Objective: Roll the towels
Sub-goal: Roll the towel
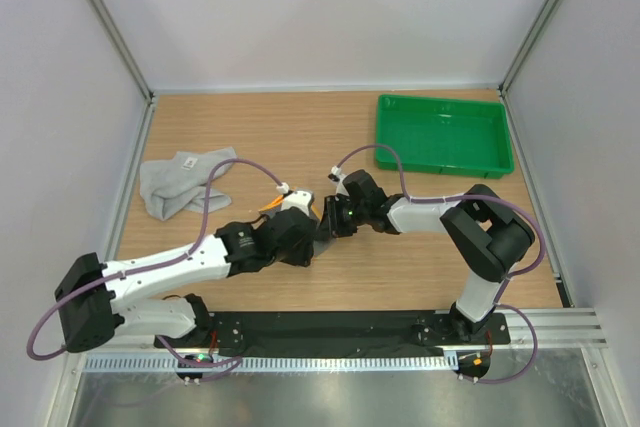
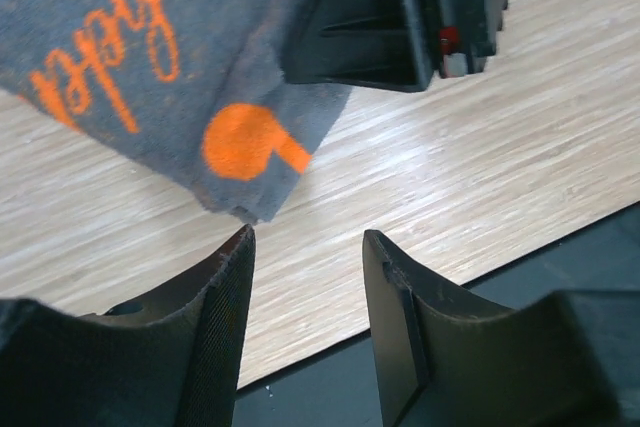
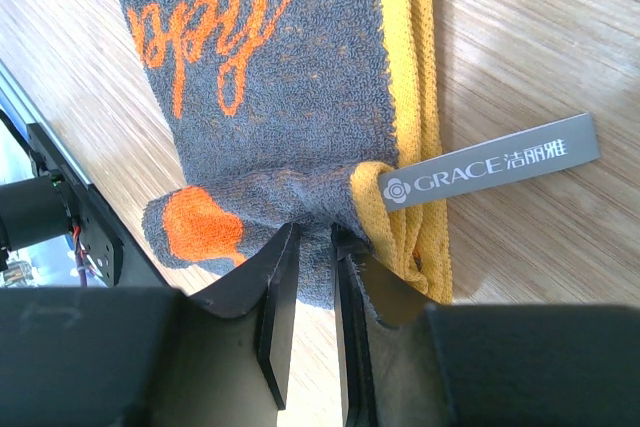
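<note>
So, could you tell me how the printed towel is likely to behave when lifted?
Probably floppy: the printed towel folds and bunches where the right gripper pinches it, so it should sag. Its looped pile likely resists slipping. It seems light, and is unlikely to roll.

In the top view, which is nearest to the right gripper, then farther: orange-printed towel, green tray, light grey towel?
1. Dark grey cloth towel with orange prints: pinched in the right gripper.
2. Rectangular green plastic tray: behind it, rightward.
3. Crumpled light grey cloth towel: far left.
</note>
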Controlling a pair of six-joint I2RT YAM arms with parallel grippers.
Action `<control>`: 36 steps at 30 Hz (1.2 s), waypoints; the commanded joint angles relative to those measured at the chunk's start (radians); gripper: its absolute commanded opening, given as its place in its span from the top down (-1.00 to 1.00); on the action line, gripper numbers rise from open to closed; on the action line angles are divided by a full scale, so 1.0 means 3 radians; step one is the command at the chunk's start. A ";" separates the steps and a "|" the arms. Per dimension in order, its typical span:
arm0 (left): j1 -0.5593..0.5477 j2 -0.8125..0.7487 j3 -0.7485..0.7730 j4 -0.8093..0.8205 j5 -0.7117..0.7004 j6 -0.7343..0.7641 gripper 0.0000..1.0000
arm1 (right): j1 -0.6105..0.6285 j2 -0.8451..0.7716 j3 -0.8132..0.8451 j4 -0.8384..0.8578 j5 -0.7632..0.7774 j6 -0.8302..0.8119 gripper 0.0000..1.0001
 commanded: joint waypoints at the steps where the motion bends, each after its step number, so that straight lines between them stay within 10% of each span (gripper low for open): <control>1: -0.0093 0.0218 0.0105 0.0158 -0.0213 0.0248 0.03 | -0.0017 0.0042 0.0021 -0.0136 0.0108 -0.0137 0.45; 36: -0.0093 0.1125 -0.0391 0.0916 -0.0065 0.0192 0.01 | -0.0018 0.0323 0.0333 -0.0402 0.0124 -0.0321 0.45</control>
